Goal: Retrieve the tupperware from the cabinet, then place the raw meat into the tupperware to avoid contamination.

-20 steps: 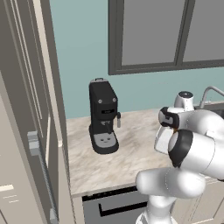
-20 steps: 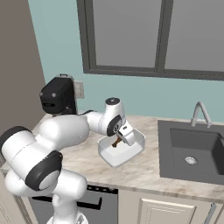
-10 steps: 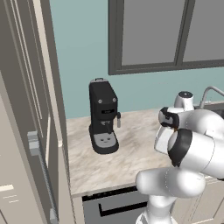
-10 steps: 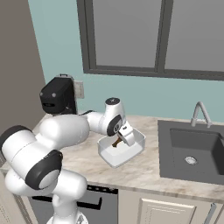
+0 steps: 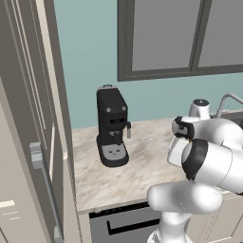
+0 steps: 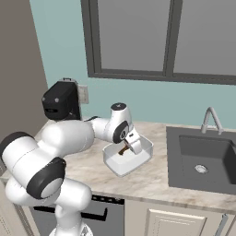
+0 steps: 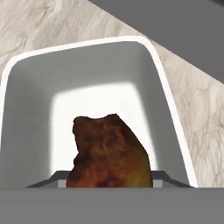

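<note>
Claw (image 6: pixel 130 146) gripping the raw meat (image 7: pixel 109 153), unmoved over the last second, inside the tub (image 6: pixel 127 157) at frame centre on the tabletop (image 6: pixel 156 182); release likely remains.

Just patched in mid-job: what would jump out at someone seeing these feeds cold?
The reddish-brown lump of raw meat looms close in the hand view, above the floor of the white-grey rounded-square plastic tub. That tub sits on the marbled counter left of the dark sink, the claw reaching into it. A black coffee machine stands against the teal wall.
</note>
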Tool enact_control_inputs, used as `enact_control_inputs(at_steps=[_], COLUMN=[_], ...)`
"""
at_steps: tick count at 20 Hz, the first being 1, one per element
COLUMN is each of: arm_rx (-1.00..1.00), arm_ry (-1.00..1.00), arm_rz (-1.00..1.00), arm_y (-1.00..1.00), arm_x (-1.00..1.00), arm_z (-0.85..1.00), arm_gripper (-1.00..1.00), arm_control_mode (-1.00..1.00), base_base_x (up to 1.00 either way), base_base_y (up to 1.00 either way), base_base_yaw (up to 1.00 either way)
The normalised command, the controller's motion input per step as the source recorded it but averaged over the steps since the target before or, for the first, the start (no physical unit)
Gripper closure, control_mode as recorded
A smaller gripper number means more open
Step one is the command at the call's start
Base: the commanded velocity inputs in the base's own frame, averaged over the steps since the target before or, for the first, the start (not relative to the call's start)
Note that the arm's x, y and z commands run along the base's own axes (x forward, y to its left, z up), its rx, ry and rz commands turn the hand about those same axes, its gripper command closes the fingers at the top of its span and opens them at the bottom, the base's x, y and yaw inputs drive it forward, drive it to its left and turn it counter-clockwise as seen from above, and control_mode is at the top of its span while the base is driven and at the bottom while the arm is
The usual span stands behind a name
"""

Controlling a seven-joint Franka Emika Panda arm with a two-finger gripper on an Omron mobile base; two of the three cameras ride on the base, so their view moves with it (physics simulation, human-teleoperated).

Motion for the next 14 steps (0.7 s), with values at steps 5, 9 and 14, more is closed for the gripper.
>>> enact_control_inputs(at_steps=[5, 9, 14], arm_rx=[0.0, 0.0, 0.0], arm_ry=[0.0, 0.0, 0.0], arm_rz=[-0.03, -0.03, -0.03], arm_y=[0.0, -0.03, -0.09], arm_x=[0.02, 0.02, 0.0], arm_z=[0.0, 0.0, 0.07], arm_gripper=[-1.0, -1.0, -1.0], arm_control_mode=[-1.0, -1.0, -1.0], base_base_x=[0.0, 0.0, 0.0], base_base_y=[0.0, 0.0, 0.0], base_base_yaw=[0.0, 0.0, 0.0])
